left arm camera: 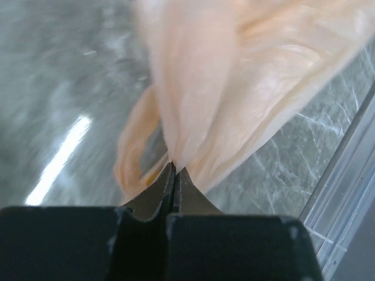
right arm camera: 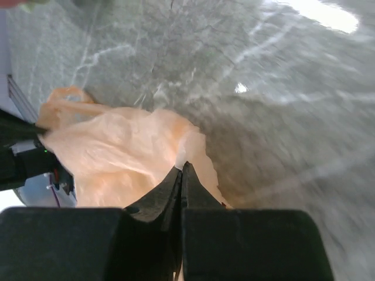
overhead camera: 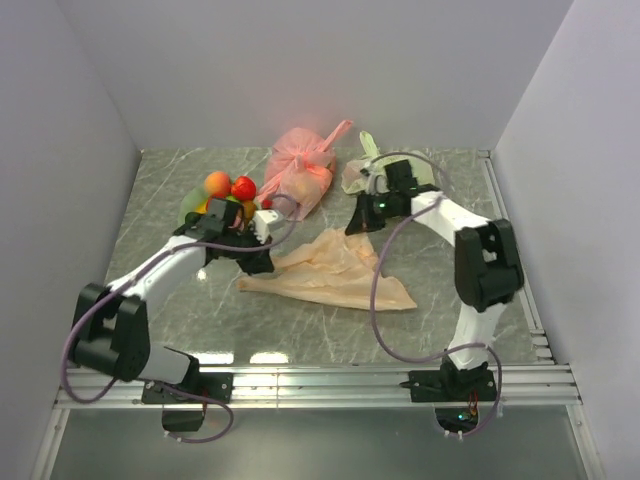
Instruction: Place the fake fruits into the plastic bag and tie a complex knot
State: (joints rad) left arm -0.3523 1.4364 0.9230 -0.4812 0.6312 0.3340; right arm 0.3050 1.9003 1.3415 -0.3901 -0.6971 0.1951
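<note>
The pale orange plastic bag (overhead camera: 335, 270) lies flattened on the marble table between both arms. My left gripper (overhead camera: 262, 262) is shut on the bag's left end; in the left wrist view its tips (left arm camera: 174, 167) pinch the film (left arm camera: 234, 70) beside a handle loop (left arm camera: 126, 158). My right gripper (overhead camera: 355, 226) is shut on the bag's back edge; its tips (right arm camera: 181, 167) pinch a fold of the bag (right arm camera: 117, 152). The fake fruits (overhead camera: 230, 190), red, orange and yellow, are heaped at the back left, behind the left gripper. No knot is in view on the pale orange bag.
A pink-red tied bag (overhead camera: 300, 170) and a light green tied bag (overhead camera: 360, 172) sit at the back centre. White walls enclose the table on three sides. A metal rail (overhead camera: 320, 382) runs along the near edge. The left arm (right arm camera: 17, 158) shows in the right wrist view.
</note>
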